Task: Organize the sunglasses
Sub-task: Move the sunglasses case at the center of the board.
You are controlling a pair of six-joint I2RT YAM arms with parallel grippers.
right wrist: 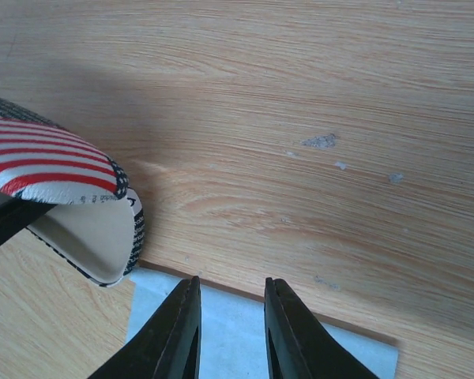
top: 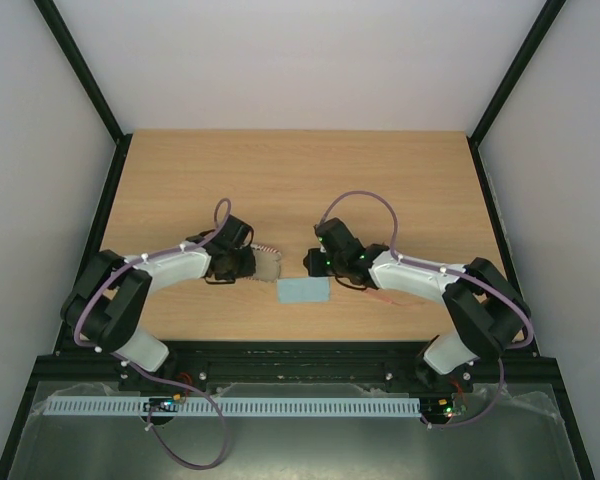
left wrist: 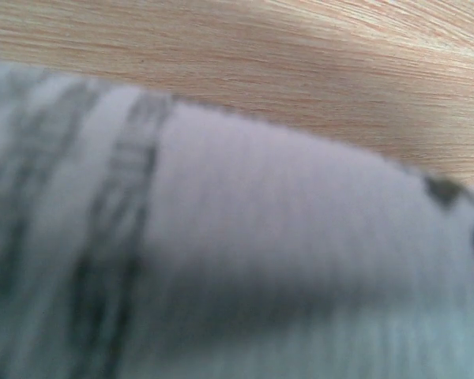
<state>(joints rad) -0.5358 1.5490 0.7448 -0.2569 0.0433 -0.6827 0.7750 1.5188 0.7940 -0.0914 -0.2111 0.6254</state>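
The sunglasses (top: 382, 297) show as a thin red-orange line on the table, partly under my right arm. The flag-patterned case (top: 265, 262) lies between the two grippers, with my left gripper (top: 235, 263) part open at its left end. The left wrist view is filled by the blurred grey case (left wrist: 221, 237), so the fingers are hidden there. In the right wrist view the case (right wrist: 71, 170) gapes open, showing a cream inside. My right gripper (right wrist: 231, 280) hovers open over the light blue cloth (right wrist: 233, 339), with nothing between its fingers.
The light blue cloth (top: 303, 291) lies flat just in front of the case, near the table's front edge. Black frame posts and white walls close in the wooden table (top: 300, 180) on both sides and at the back.
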